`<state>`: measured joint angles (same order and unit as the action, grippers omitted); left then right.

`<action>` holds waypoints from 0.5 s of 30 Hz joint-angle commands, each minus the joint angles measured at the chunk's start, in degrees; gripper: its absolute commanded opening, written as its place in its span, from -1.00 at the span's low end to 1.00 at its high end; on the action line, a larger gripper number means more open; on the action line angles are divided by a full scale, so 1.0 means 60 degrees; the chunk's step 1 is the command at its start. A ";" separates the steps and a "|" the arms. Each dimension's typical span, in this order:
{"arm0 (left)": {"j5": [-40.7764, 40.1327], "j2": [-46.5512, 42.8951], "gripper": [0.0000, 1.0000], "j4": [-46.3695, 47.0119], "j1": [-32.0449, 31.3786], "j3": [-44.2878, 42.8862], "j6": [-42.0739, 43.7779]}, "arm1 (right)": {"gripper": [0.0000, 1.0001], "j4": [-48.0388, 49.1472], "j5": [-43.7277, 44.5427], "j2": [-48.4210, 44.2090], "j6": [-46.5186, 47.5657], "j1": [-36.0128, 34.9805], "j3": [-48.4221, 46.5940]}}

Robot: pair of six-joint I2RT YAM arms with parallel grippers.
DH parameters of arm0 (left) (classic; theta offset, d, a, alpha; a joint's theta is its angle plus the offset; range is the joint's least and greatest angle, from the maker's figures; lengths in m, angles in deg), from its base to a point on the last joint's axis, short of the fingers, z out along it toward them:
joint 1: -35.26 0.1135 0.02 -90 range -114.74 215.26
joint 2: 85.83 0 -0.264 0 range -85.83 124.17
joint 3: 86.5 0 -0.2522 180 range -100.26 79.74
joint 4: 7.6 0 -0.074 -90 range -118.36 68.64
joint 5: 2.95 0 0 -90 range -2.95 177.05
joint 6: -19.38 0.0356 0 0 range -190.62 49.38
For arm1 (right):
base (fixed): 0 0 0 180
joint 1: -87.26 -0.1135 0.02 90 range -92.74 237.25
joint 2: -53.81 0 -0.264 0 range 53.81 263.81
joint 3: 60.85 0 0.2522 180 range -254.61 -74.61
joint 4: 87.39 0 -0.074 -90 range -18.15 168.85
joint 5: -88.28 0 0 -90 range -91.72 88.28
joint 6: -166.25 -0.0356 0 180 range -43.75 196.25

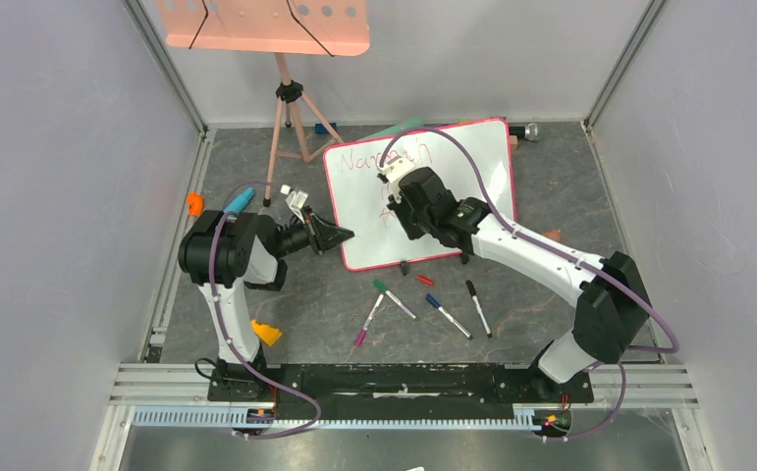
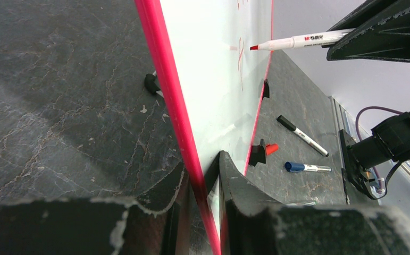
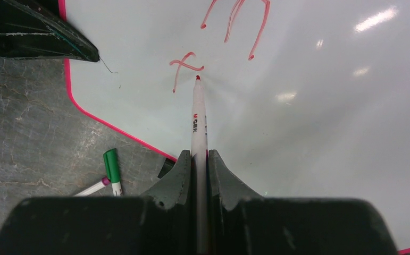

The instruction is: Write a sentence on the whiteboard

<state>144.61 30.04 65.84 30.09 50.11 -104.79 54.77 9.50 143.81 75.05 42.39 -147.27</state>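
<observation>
The tabletop carries the whiteboard, which stands tilted between the arms, glossy white with a pink-red rim. The left claw is closed on the board's left edge. The right claw, nearer the writing, is clamped on a red marker. The marker's long axis runs straight ahead to the board face. The tip lies just right of the f-like stroke of the sentence, apparently just clear of the surface. The sentence is thin and red.

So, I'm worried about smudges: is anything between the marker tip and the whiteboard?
Nothing visible. The marker in the right gripper points at bare whiteboard beside the red writing; the left gripper clamps the board's edge, aside.
</observation>
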 commanded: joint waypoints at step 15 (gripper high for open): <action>-0.1271 0.0194 -0.86 0.0335 0.0158 -0.0107 0.1170 | -1.00 0.0204 0.0032 0.0041 0.0118 0.0006 -0.0020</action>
<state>144.59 30.04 65.84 30.09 50.11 -104.79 54.82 9.24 143.79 75.05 42.39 -146.75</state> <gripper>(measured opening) 0.259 0.118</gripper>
